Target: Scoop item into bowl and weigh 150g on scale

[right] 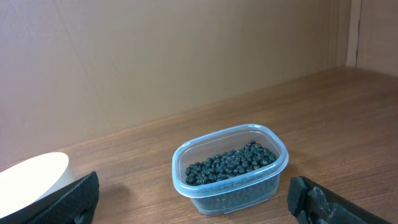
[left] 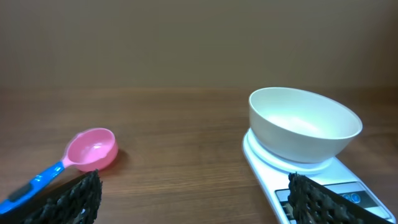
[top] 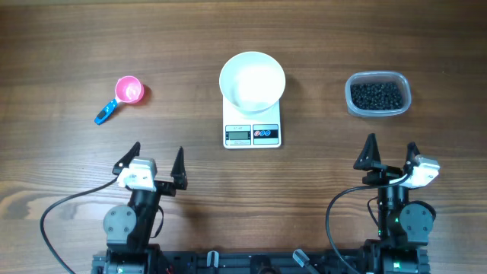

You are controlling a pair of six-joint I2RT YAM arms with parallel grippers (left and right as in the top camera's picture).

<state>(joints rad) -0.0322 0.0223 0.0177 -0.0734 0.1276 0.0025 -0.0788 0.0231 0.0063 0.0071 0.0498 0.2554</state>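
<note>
From overhead, the white round bowl (top: 252, 80) sits on the small white scale (top: 252, 134), covering its far part; the display and the red and blue buttons show at the near edge. To the right, well apart, a clear plastic tub (top: 378, 74) holds the beans (top: 376, 96), a dark, grainy heap of tiny black rounds. A pink scoop (top: 125, 93) with a blue handle lies on the wooden table (top: 61, 46) at the left. The left gripper (top: 158, 148) and the right gripper (top: 391, 141) hover near the robot's edge, both spread wide and holding nothing.

The left wrist view shows the scoop lying cup up and the bowl empty on the scale.

The right wrist view shows the beans filling the lower part of the tub, glossy and loose, with the bowl's rim at the left edge.
</note>
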